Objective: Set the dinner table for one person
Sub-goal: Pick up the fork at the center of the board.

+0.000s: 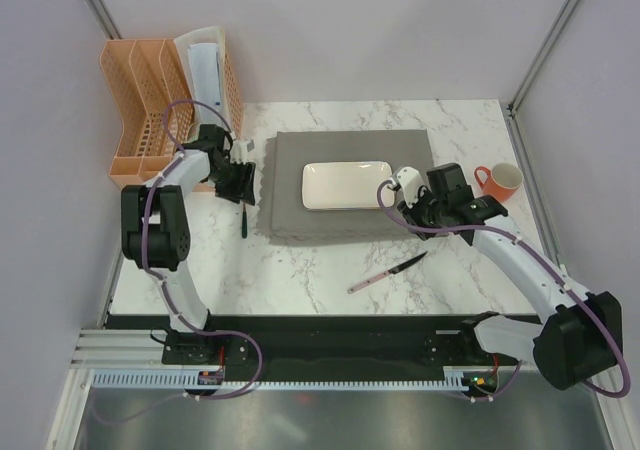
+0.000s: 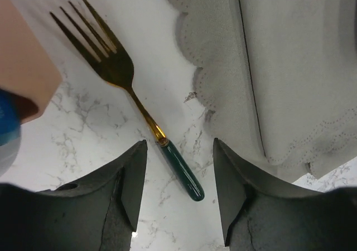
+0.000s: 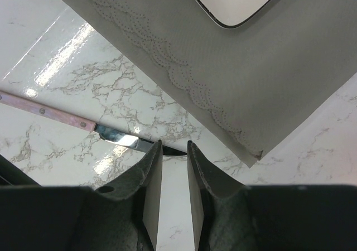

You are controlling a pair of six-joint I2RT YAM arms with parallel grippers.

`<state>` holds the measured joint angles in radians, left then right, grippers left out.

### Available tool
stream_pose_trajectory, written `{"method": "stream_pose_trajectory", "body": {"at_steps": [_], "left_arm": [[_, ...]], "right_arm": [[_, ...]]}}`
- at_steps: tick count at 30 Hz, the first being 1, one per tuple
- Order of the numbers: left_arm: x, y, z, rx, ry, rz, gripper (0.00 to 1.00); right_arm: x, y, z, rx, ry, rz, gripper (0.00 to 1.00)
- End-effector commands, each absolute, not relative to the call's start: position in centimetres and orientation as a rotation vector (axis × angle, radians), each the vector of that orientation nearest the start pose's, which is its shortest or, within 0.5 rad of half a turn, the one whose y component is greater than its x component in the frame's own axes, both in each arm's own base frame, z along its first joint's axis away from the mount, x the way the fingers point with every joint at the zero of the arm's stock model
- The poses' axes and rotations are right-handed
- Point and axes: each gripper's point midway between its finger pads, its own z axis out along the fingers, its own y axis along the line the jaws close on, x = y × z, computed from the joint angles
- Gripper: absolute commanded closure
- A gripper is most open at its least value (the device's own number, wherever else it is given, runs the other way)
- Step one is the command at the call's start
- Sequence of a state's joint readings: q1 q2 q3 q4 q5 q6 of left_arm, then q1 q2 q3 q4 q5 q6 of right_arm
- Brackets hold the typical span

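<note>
Where the table (image 1: 300,270) lies: white marble-look top ahead of both arm bases, carrying everything.
Placemat (image 1: 290,220): grey, scallop-edged, mid-table; white rectangular plate (image 1: 345,185) on it.
Fork (image 2: 142,112): gold tines, dark teal handle, flat on marble just left of placemat.
Left claw (image 2: 179,150): wide, fingers either side of fork handle, not touching.
Knife (image 1: 388,271): pink handle, on marble nearer than placemat.
Right claw (image 3: 174,148): narrow gap, empty; knife blade seen beyond fingertips.
Mug (image 1: 500,180): orange-red, right of placemat.
</note>
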<state>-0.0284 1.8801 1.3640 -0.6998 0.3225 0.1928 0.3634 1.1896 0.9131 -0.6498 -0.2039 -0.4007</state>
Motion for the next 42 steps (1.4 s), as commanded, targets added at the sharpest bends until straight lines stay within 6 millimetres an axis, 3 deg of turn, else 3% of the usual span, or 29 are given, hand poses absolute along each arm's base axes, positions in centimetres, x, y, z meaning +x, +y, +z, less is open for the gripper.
{"method": "stream_pose_trajectory", "body": {"at_steps": [1, 6, 13, 19, 21, 25, 28, 42], "left_arm": [[39.6, -6.1, 4.4, 0.361, 2.726, -0.367, 0.43], [39.5, -5.5, 2.5, 0.384, 2.771, -0.273, 0.38], [40.8, -4.7, 2.6, 0.368, 2.730, -0.193, 0.38], [41.2, -4.7, 1.8, 0.370, 2.746, -0.178, 0.63], [41.0, -4.8, 1.1, 0.379, 2.761, -0.173, 0.76], [40.5, -5.2, 0.0, 0.400, 2.790, -0.167, 0.80], [40.1, -5.4, -0.5, 0.414, 2.803, -0.175, 0.98], [40.1, -6.3, 0.9, 0.437, 2.761, -0.232, 0.98]], "right_arm": [[28.1, 12.9, 14.6, -1.000, 2.206, 0.240, 0.69], [28.1, 13.1, 14.4, -1.007, 2.210, 0.251, 0.69], [27.8, 12.9, 14.1, -1.017, 2.213, 0.247, 0.69], [27.8, 13.0, 14.0, -1.021, 2.217, 0.257, 0.69], [27.8, 13.1, 14.0, -1.022, 2.217, 0.259, 0.69], [27.8, 13.1, 14.0, -1.022, 2.218, 0.259, 0.69], [27.8, 13.1, 14.0, -1.025, 2.218, 0.257, 0.69], [27.7, 13.0, 13.7, -1.027, 2.226, 0.259, 0.70]]}}
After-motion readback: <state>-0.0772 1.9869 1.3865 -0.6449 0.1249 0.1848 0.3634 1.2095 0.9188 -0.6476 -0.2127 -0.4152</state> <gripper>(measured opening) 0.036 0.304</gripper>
